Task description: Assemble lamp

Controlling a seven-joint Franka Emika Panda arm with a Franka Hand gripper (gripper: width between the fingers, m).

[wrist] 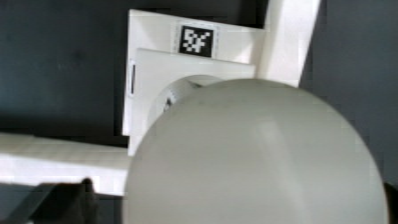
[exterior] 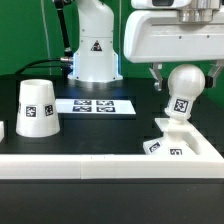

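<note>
The ball-shaped bulb stands on the flat stepped base at the exterior view's right, leaning slightly. My gripper hangs over it, open, one finger on each side of the ball and a gap showing on the left side. In the wrist view the bulb fills most of the picture, with the base and its tag behind it. One dark finger shows beside the ball without touching it. The tapered shade stands mouth down on the table at the exterior view's left, far from my gripper.
A white rail runs along the table's front and turns up at the right beside the base. The marker board lies mid-table. The arm's own pedestal stands behind it.
</note>
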